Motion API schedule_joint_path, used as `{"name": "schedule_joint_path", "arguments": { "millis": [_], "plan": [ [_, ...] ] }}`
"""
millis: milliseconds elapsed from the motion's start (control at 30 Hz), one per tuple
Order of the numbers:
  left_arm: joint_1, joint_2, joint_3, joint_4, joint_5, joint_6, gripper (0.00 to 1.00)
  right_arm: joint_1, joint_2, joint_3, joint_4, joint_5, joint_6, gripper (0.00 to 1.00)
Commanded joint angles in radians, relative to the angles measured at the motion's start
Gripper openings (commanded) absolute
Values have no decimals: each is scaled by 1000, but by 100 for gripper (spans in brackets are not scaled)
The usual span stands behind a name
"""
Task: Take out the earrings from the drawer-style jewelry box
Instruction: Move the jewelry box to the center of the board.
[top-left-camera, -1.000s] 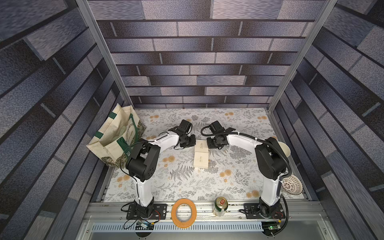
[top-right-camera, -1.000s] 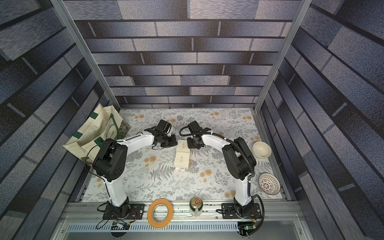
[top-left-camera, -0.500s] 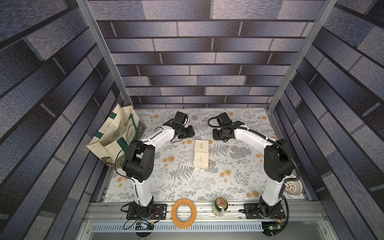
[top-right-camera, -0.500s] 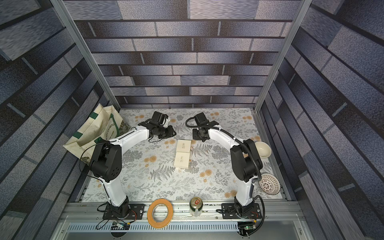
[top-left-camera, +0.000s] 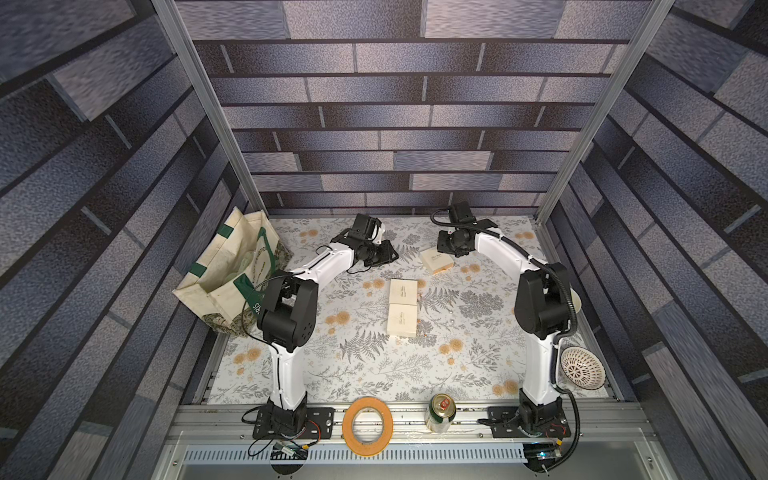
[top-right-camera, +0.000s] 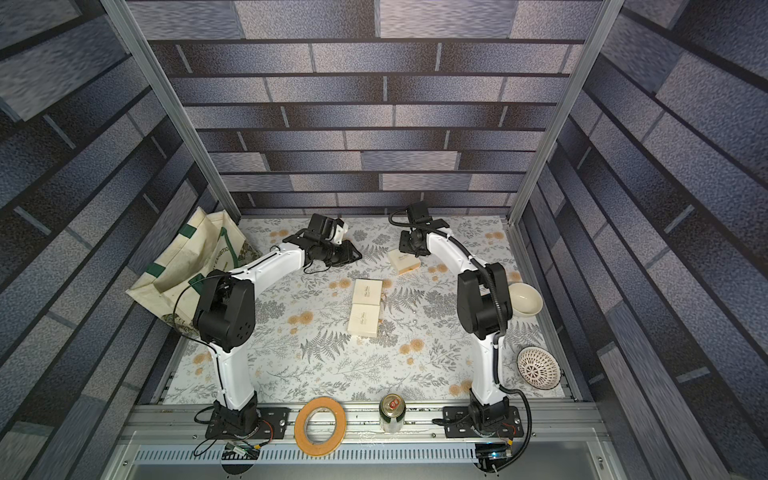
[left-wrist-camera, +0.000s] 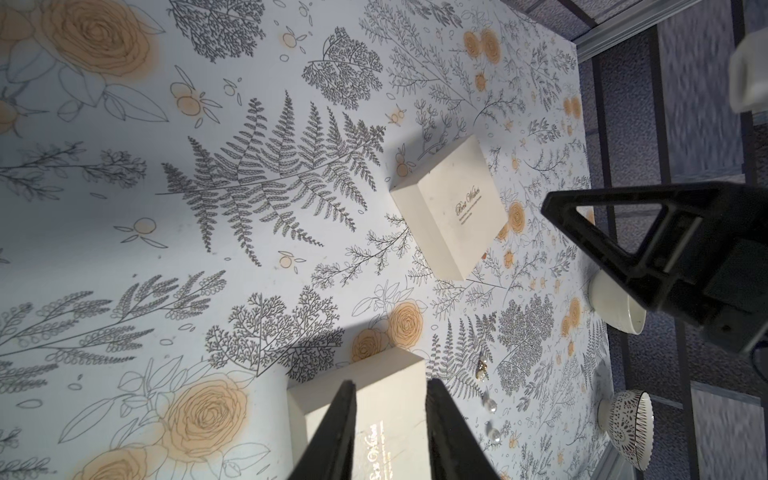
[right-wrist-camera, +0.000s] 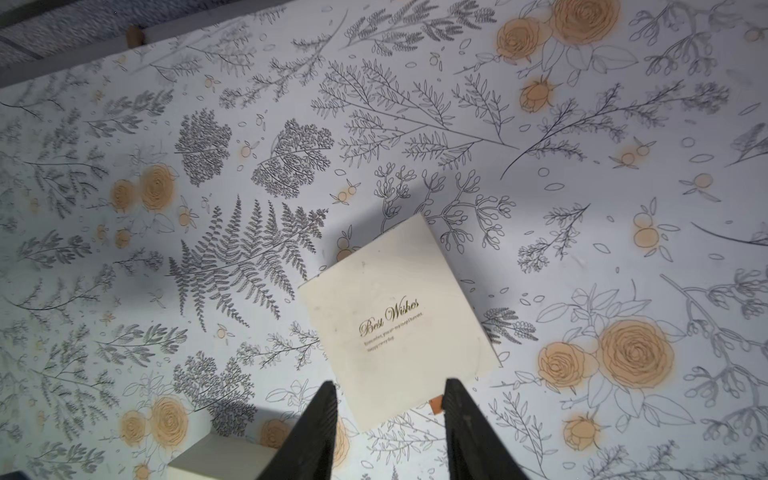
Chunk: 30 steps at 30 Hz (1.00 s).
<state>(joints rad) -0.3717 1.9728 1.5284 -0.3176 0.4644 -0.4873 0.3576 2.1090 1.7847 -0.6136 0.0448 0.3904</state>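
Three cream jewelry boxes lie on the floral table. Two sit end to end in the middle (top-left-camera: 403, 293) (top-left-camera: 402, 319); a third (top-left-camera: 435, 260) lies askew at the back right, with a small orange tab (right-wrist-camera: 435, 405) at its edge. Tiny pearl-like earrings (left-wrist-camera: 490, 405) lie loose on the table beside the middle boxes. My left gripper (top-left-camera: 384, 253) hovers behind the middle boxes, open and empty (left-wrist-camera: 390, 384). Above and just behind the askew box (right-wrist-camera: 399, 320), my right gripper (top-left-camera: 442, 245) also stands open (right-wrist-camera: 390, 382), holding nothing.
A tote bag (top-left-camera: 232, 274) leans at the left wall. A white bowl (top-right-camera: 524, 298) and a patterned bowl (top-left-camera: 582, 368) sit at the right edge. A tape roll (top-left-camera: 367, 424) and a can (top-left-camera: 440, 411) stand on the front rail.
Both grippers have drawn away from the middle boxes toward the back and their jaws have widened. A cream box now lies uncovered at the back right by the right gripper.
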Motion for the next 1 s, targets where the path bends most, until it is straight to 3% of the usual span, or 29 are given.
{"name": "schedule_joint_path", "arguments": {
  "millis": [0,433,767,967],
  "plan": [
    [8,15,29,15,28,-12,32,-15,58,56,4,35,47,46],
    [22,39,15,59,48,10,32,-68,220,199,35,-22,49,49],
    [35,77,38,41,51,9,32,-71,309,307,-41,-118,-3,48],
    [37,82,46,20,43,19,32,-71,316,290,-18,-234,-27,47]
  ]
}}
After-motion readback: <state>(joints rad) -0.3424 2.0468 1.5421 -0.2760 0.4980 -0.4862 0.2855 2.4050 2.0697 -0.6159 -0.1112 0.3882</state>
